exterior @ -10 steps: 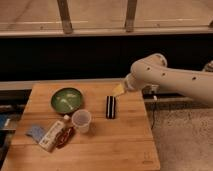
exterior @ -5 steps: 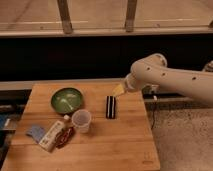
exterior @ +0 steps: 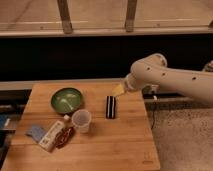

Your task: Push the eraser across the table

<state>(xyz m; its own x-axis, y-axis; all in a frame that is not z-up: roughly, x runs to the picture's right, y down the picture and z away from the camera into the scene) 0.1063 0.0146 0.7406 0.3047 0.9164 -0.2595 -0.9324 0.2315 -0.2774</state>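
eraser (exterior: 111, 107) — on table (exterior: 115, 145) | gripper (exterior: 118, 90) — just above-right

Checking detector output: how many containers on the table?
3. Green bowl at the table's back left; clear cup in front of it, left of the eraser; white bottle nearer the left edge. The gripper is near the eraser's far end.

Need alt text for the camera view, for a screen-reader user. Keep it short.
A white robot arm reaches in from the right, its claw near the far end of a black eraser lying on a wooden table. Left of the eraser are a clear cup and a green bowl; a white bottle, a red packet and a blue pad lie nearer the left edge.
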